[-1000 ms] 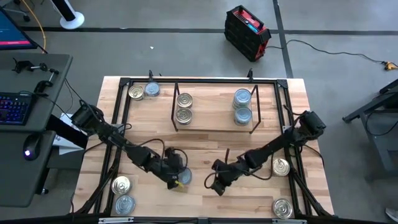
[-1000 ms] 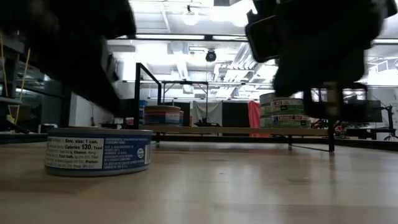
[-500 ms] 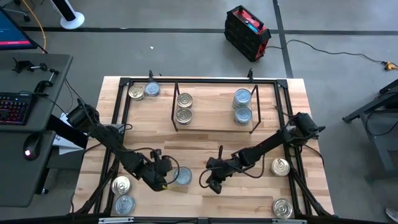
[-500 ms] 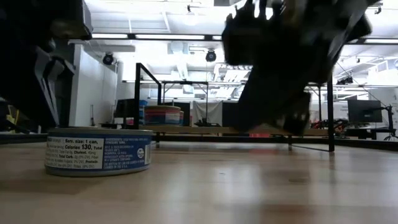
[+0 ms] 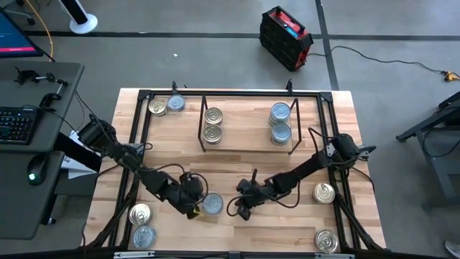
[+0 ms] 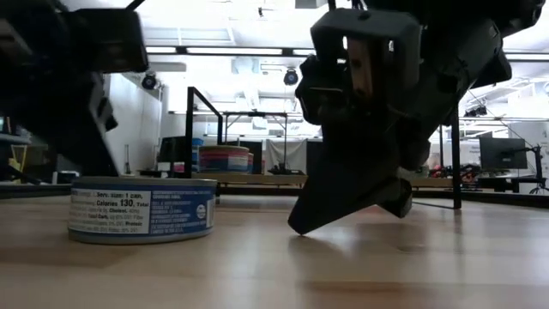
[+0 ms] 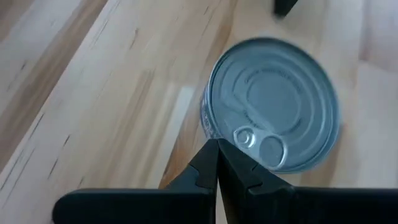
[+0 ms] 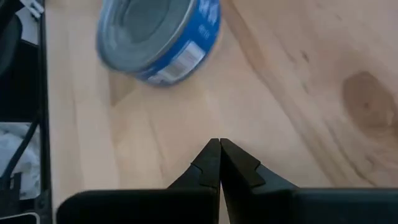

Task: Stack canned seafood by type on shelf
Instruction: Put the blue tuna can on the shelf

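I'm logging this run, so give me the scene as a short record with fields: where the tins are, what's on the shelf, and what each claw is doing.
shelf: two gold-lidded tins at its left end, two silver-blue tins at its right
centre tin: silver-blue lid, flat on the tabletop, between both claws
loose tins: two at far left, two at near left, two at near right
left claw: shut, empty, beside the centre tin
right claw: shut, empty, low over the tabletop, apart from the tin
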`<control>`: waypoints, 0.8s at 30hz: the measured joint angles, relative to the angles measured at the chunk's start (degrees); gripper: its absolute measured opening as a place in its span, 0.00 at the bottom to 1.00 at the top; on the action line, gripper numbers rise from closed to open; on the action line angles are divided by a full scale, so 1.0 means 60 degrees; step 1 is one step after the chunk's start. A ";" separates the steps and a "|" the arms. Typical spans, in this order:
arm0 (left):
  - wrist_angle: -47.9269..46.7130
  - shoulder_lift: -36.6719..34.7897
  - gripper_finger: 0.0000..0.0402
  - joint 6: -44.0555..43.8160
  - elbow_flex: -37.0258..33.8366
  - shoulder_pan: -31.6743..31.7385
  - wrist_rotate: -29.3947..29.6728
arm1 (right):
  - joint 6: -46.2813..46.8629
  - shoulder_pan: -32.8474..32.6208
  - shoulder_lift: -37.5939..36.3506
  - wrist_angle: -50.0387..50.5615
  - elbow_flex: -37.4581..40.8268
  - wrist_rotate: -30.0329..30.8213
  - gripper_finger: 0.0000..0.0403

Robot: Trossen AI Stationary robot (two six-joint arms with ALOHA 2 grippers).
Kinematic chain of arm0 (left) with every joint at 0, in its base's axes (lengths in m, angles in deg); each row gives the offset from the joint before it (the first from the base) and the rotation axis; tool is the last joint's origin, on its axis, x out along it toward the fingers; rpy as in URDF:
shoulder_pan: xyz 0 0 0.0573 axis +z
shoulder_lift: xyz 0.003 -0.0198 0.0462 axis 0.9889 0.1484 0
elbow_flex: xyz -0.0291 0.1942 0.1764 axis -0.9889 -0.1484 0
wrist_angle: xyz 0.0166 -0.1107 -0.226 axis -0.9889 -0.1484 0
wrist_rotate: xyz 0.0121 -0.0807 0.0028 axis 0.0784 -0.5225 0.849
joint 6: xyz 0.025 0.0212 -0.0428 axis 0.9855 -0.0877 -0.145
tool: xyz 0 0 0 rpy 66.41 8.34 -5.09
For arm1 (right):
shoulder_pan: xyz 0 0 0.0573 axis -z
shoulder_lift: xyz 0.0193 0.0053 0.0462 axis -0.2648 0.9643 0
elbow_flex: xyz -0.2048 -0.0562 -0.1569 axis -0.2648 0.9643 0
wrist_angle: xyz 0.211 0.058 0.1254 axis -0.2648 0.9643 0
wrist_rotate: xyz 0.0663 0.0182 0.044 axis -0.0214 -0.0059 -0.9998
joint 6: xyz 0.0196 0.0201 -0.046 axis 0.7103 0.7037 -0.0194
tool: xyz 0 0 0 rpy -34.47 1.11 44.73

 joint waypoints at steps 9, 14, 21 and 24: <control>0.0778 0.0490 0.00 -0.0150 0.0147 0.0310 -0.0460 | 0.0040 0.0081 0.0025 -0.0102 0.0000 -0.0018 0.00; -0.0783 0.0111 0.00 -0.0318 0.0482 0.0252 -0.0223 | 0.0066 -0.0004 0.0025 -0.0124 0.0000 -0.0047 0.00; -0.2372 -0.0763 0.00 0.0086 0.0592 -0.0337 -0.0381 | 0.0142 -0.0004 0.0025 -0.0262 0.0000 -0.0058 0.00; -0.2821 -0.0665 0.00 -0.0055 0.0604 -0.0744 -0.0376 | 0.0156 -0.0004 0.0025 -0.0295 0.0000 -0.0058 0.00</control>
